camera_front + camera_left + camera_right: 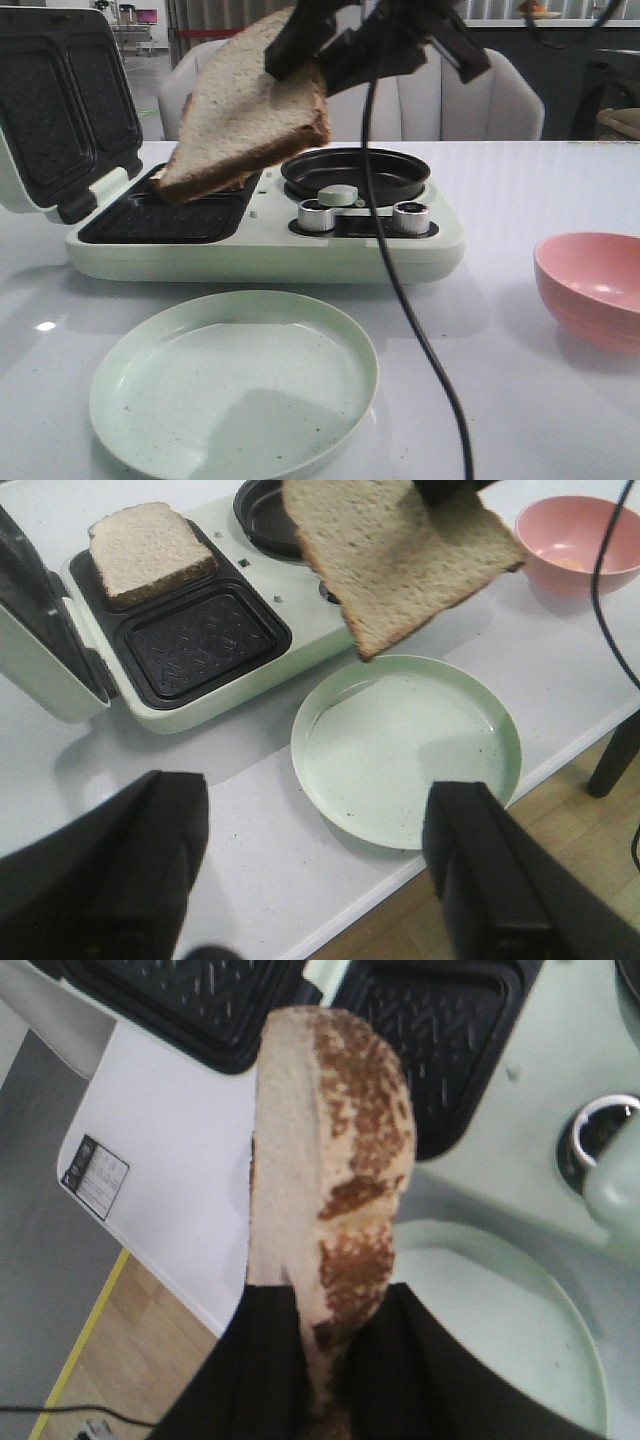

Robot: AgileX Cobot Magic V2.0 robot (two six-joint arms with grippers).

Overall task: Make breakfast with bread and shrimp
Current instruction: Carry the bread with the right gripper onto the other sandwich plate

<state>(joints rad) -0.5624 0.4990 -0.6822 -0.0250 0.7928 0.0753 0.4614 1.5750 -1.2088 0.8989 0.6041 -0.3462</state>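
Glossy white desk [500, 330], beige chairs [480, 100] behind the sandwich maker [260, 240]. Lid raised at left; one bread slice [145, 550] in its far tray. Left pincer [315, 880] spread apart, near the green plate [235, 385]. Right pincer [325, 1360] clamped on second slice [245, 110], aloft over the plate. Pink bowl [592, 285] rightmost.

Bread slice [400, 565] held over plate [330, 765], 2nd slice [148, 550] in maker [190, 705]
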